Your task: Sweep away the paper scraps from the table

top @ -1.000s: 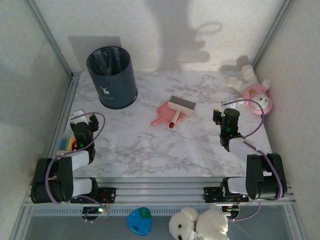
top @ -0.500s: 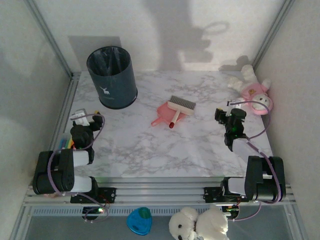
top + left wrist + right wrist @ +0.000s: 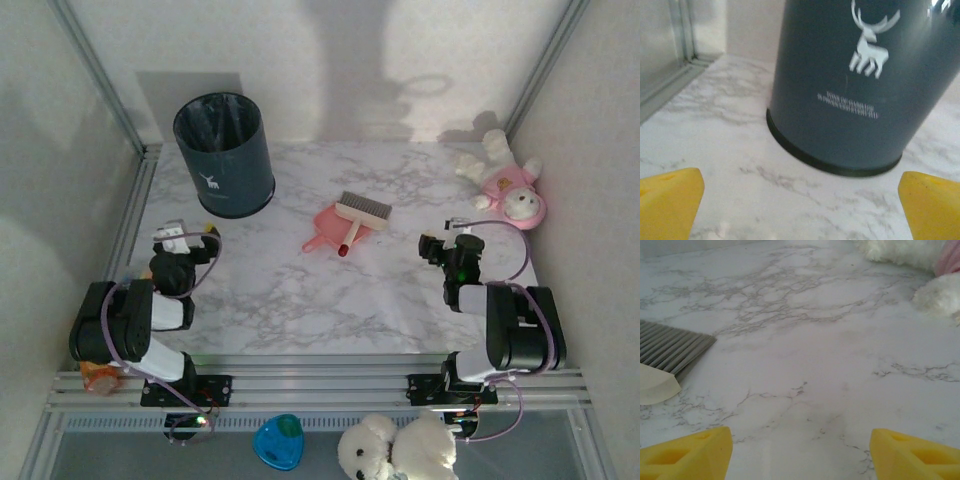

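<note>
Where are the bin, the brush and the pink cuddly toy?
Dark blue round bin with white deer (image 3: 236,180): overhead view, outer wall.
Grey-bristled hand brush (image 3: 365,207): overhead view, bristle head.
White plush toy in pink (image 3: 508,181): overhead view, pink body.

One bin (image 3: 228,165), one dustpan (image 3: 322,230), one brush (image 3: 362,210).

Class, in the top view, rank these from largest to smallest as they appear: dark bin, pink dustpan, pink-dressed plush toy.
1. dark bin
2. pink-dressed plush toy
3. pink dustpan, smallest, though the brush hides part of it
</note>
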Controlling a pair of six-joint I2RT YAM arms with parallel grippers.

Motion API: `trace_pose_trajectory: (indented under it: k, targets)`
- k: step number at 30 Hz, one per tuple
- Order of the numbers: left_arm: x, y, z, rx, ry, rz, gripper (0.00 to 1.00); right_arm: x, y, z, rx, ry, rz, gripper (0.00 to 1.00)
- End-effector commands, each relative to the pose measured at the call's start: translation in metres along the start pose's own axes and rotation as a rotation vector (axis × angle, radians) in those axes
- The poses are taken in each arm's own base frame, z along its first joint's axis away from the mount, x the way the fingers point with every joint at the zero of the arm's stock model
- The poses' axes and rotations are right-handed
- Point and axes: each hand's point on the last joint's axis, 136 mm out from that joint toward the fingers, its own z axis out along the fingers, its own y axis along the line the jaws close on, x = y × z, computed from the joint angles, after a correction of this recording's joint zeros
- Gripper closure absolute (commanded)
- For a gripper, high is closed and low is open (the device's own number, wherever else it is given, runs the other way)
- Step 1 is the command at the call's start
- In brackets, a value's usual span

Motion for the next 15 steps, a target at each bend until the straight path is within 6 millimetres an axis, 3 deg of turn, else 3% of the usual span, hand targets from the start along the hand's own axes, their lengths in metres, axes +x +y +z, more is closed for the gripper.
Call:
trace_pose_trajectory:
  k: [1,4,5,6,15]
  targets:
    - [-0.008,-0.002,0.001,-0.024,-0.035,0.049,0.01,-0.014,0.006,0.004,-0.018,-0.077,-0.009,0.25]
    - [-0.009,0.01,0.005,-0.108,-0.035,0.022,0.01,-0.008,0.014,0.013,-0.019,-0.036,-0.057,0.18]
    - [-0.009,0.014,0.005,-0.128,-0.036,0.017,0.0,-0.009,0.015,0.014,-0.01,-0.041,-0.069,0.03]
    - [-0.01,0.014,0.005,-0.132,-0.039,0.02,0.0,-0.009,0.015,0.014,-0.005,-0.036,-0.072,0.01]
    - [-0.009,0.013,0.005,-0.131,-0.037,0.02,0.0,-0.009,0.016,0.014,-0.004,-0.037,-0.073,0.01]
